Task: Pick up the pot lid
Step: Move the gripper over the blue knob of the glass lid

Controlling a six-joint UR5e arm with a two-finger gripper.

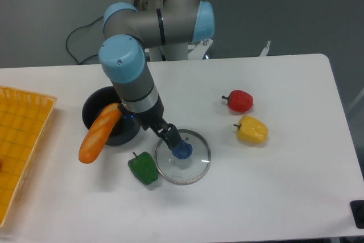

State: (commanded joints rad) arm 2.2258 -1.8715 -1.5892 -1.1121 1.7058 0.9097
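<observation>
Nearest, on the desk (273, 203): at the right edge, a black item (356, 213), too cropped to name. Along the left edge, a yellow crate (25, 135), mostly out of frame. Farther in, a green pepper (143, 168), just beside the clear, round pot lid (190, 174), lying on the desk with blue knob (182, 150) up. Directly above and left of the knob in view, the jaws, seemingly well parted, holding nothing visible; one side lost against dark shapes, exact spread hard to judge. Cannot tell whether touching the knob. To the left, a long orange item (99, 135), upper end over a black pan (91, 109), lower end outside. Between pan and jaws, a scrap of blue (130, 117), too covered to identify. Over to the right, a yellow pepper (252, 130), then a red pepper (240, 101) beyond. Hiding part of the pan, the arm (122, 58), cut off at the top. Farthest, a dark cable (69, 44), partly behind the arm.
</observation>
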